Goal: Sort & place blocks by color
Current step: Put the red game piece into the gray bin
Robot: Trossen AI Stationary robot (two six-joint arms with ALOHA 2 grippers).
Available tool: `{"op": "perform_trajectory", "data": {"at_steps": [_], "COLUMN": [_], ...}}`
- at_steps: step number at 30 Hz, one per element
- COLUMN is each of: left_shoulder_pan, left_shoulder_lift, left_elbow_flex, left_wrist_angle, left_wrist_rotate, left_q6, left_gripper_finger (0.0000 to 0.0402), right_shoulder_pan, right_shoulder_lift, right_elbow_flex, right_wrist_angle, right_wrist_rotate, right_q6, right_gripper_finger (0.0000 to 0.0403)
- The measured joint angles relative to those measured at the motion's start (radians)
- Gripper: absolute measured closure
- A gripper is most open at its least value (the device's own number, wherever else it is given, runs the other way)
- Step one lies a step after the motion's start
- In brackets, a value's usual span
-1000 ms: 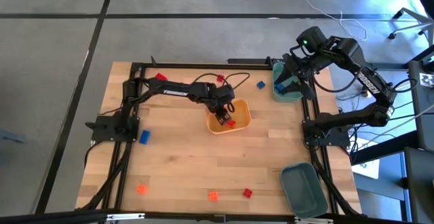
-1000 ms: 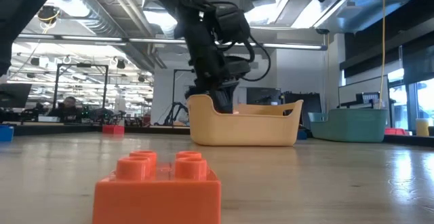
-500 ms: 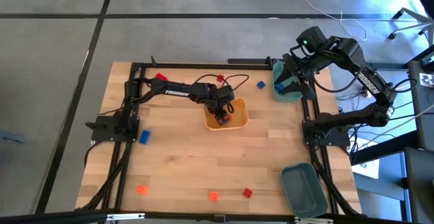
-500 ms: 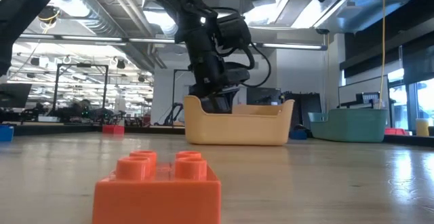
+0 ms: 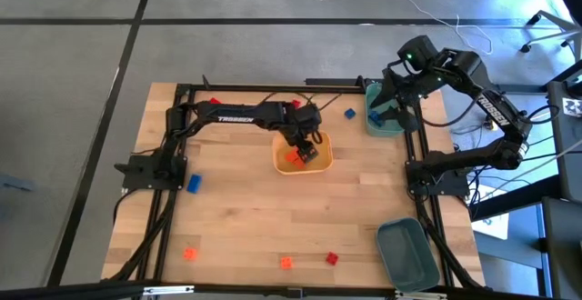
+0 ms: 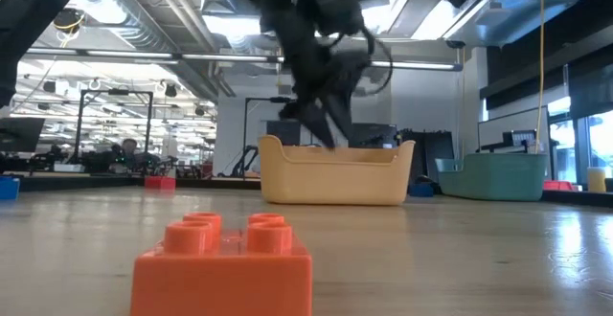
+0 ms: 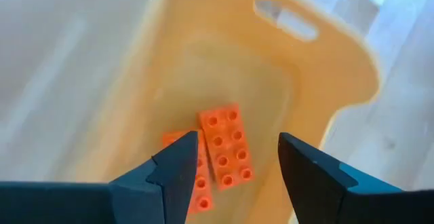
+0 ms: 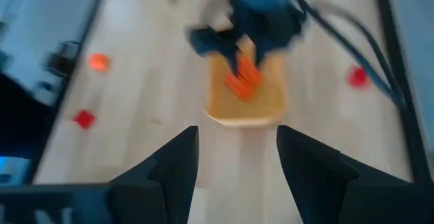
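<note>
Orange drop done, on to the next one

My left hand hangs spread and empty over the yellow-orange plastic tray holding two orange toy bricks; next, grab a stray brick off the worktop, I reckon.

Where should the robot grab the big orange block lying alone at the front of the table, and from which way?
Grab the orange block across two opposite flat sides, coming straight down from above. It sits flat on the table, studs up, with open space around it, so the fingers can probably slide down each side. The studs on top give nothing flat to pinch.
</note>
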Motion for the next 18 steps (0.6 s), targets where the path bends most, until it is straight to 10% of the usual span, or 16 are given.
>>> {"op": "perform_trajectory", "data": {"at_steps": [8,18], "left_shoulder_pan": [0.041,0.266], "left_shoulder_lift": [-0.002,0.003], "left_elbow_flex": [0.273,0.338], "left_wrist_angle": [-0.269,-0.348], "left_wrist_rotate": [-0.178,-0.056], "left_q6": [0.053,-0.189], "left_gripper_finger": [0.0206,0.0205], "right_shoulder_pan": [-0.001,-0.001], "right_shoulder_lift": [0.0,0.0], "right_elbow_flex": [0.0,0.0], "right_wrist_angle": [0.049,0.107], "right_wrist_rotate": [0.312,0.387], "right_q6": [0.229,0.409], "right_gripper_finger": [0.0203,0.0203]}}
